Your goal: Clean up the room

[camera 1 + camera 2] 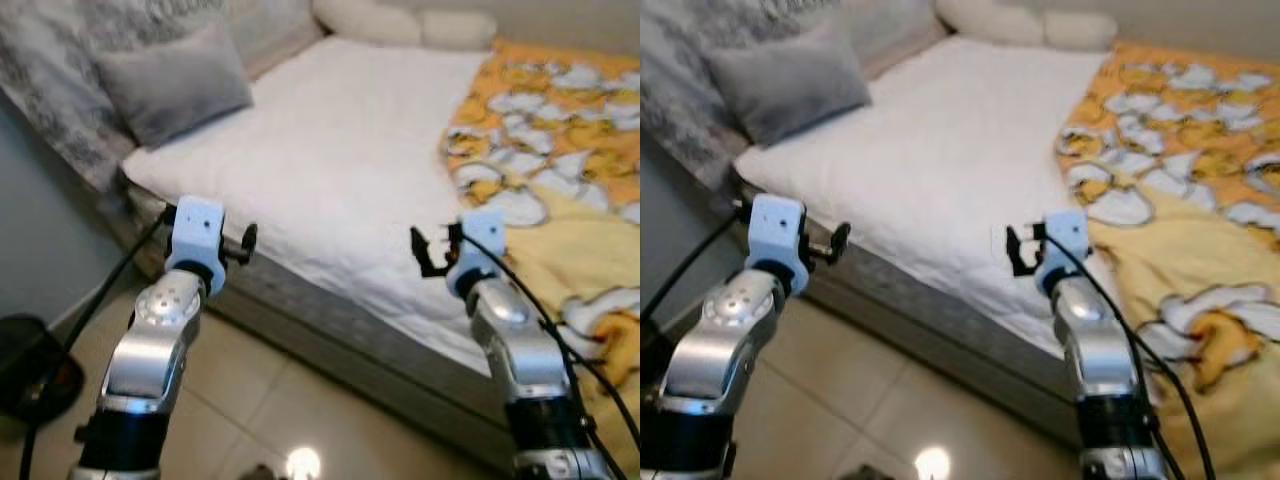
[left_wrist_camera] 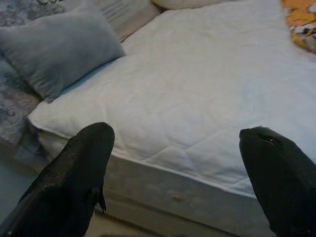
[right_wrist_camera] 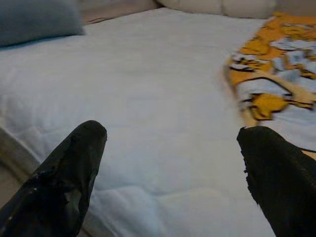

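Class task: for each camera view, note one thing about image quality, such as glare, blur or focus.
Left eye view: bright glare spot on the floor tiles; yellow blanket looks soft. Right eye view: same glare, mild blur. Left wrist view: black fingers close and blurry, grey pillow clearer. Right wrist view: blanket print smeared.

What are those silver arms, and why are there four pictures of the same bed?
The silver arms belong to a walking robot that tidies homes. Two pictures come from the two eyes in its head, looking down, so they show nearly the same thing. The other two come from little cameras on its wrists; the big black shapes there are its own fingers.

The left gripper and the right gripper are both raised in front of the bed, fingers apart, holding nothing.

On the bed lies a white mattress cover. A grey pillow leans near the left side, long white pillows lie at the far end, and a yellow blanket with white patterns covers the right side. The floor is tiled.
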